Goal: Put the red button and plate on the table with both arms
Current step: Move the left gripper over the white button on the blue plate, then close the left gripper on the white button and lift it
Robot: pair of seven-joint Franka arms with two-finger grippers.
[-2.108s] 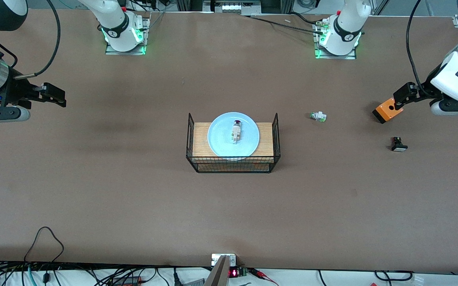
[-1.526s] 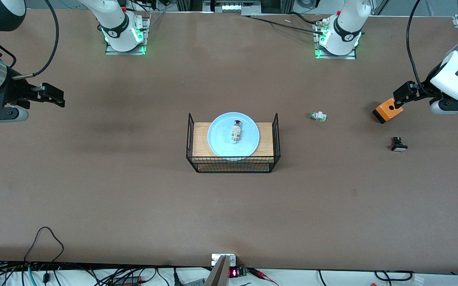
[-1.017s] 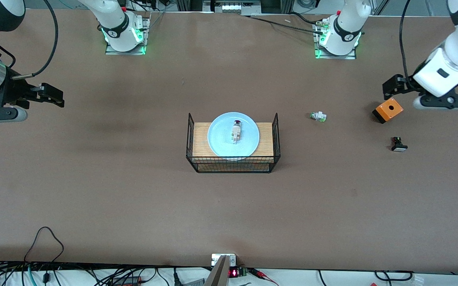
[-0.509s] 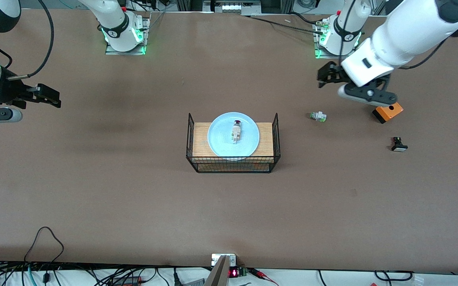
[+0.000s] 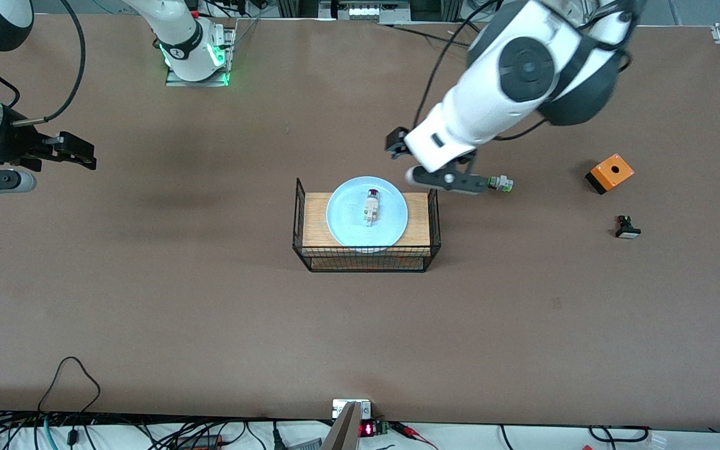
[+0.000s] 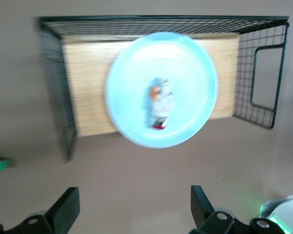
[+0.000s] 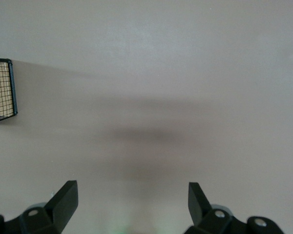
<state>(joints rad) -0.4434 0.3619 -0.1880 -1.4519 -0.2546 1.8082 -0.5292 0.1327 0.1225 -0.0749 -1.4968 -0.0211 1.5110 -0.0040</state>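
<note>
The tiny white push-button with a dark red cap [image 5: 370, 205], light and hard, lies on the shallow pale-blue plate [image 5: 391, 228]: pinch its body sides; left gripper [image 6: 132, 207] above the plate and the waiting right gripper [image 7: 129, 202] both have jaws spread

Even overhead light, soft shadows on my table [image 5: 210, 300]; my left wrist view is motion-blurred, plate [image 6: 185, 63] smeared.

A matte brown worktop [image 5: 210, 300] fills nearly the whole front view under even, soft light. Black cables [image 5: 72, 431] tangle along a pale strip at its edge nearest the front camera, beside a small red-lit display [image 5: 367, 429].
</note>
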